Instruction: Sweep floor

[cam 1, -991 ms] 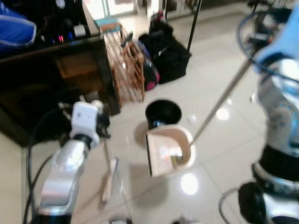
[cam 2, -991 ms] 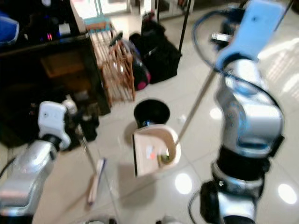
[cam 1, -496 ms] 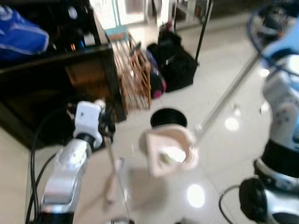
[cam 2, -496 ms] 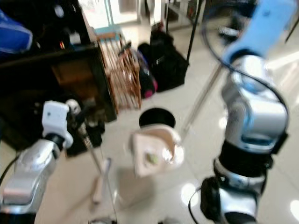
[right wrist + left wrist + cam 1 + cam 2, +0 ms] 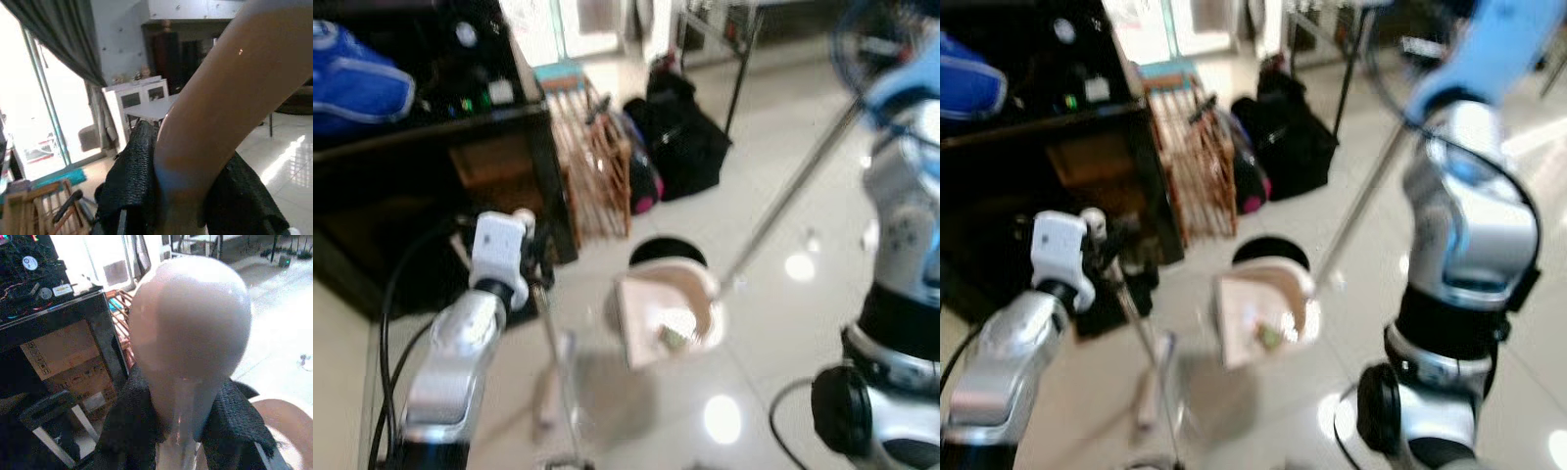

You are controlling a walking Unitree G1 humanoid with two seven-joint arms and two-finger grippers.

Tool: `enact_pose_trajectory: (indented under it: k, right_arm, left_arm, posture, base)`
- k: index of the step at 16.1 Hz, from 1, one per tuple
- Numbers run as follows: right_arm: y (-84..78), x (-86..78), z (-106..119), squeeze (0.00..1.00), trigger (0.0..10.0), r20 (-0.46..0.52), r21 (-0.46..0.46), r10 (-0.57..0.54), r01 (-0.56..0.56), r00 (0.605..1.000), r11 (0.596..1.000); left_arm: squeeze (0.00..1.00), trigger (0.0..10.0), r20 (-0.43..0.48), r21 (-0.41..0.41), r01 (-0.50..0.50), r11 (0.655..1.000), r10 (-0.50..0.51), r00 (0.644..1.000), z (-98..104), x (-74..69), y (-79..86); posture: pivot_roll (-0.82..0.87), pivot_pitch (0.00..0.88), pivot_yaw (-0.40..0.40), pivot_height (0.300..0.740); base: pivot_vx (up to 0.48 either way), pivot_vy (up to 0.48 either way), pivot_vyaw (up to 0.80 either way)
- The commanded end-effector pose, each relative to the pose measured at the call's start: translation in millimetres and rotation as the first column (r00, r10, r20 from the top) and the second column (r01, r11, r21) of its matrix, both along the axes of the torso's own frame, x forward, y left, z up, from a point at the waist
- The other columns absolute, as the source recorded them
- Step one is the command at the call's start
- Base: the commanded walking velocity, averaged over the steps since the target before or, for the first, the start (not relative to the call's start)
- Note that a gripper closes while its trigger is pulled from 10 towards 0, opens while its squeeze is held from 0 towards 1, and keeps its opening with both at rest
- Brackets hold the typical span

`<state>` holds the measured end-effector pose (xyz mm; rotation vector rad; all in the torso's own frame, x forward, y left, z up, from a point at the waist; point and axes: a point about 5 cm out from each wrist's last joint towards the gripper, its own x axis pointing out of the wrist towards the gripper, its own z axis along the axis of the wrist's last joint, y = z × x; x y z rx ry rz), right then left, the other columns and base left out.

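Note:
A beige dustpan [image 5: 651, 311] is held above the floor tiles with a small scrap of debris [image 5: 672, 336] inside. Its long silver handle [image 5: 793, 191] rises to the upper right. My right gripper [image 5: 181, 196] is shut on the handle's curved beige top. Just behind the dustpan stands a black bin [image 5: 668, 252]. My left gripper [image 5: 183, 418] is shut on the broom's rounded pale handle end [image 5: 190, 328]. The thin broom stick [image 5: 554, 338] runs down to the broom head [image 5: 549, 390] on the floor, left of the dustpan.
A black table [image 5: 431, 127] with a blue bag [image 5: 357, 83] stands at the left, cardboard boxes [image 5: 54, 357] under it. A wooden rack [image 5: 597, 166] and a black bag [image 5: 690, 142] lie behind the bin. A black cable [image 5: 386, 333] hangs by my left arm.
The whole view has shifted slightly as the camera moved. The dustpan has moved up toward the bin and now covers more of it. Both grips are unchanged.

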<state>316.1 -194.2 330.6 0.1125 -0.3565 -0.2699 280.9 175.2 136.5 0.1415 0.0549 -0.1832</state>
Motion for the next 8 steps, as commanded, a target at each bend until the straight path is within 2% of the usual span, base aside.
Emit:
enact_pose_trajectory:
  k: [1, 8]
  right_arm:
    - [8.2, -0.5, 13.8, 0.00, 10.0, 0.076, 0.023, 0.029, -0.031, 0.997, 0.999]
    - [11.5, 3.5, 18.7, 0.00, 10.0, 0.100, 0.032, 0.035, -0.038, 0.994, 0.999]
  left_arm:
    - [0.00, 10.0, 0.043, 0.023, -0.013, 1.000, 0.012, 0.999, 8.2, 3.8, 5.2]
    - [0.00, 10.0, 0.049, 0.023, -0.011, 1.000, 0.010, 0.999, 9.2, 3.6, 8.4]
  posture:
    - [-0.04, 0.074, 0.010, 0.740]
    - [-0.03, 0.073, 0.027, 0.740]
  base:
    - [0.356, 0.000, 0.00]
    - [0.366, 0.000, 0.00]
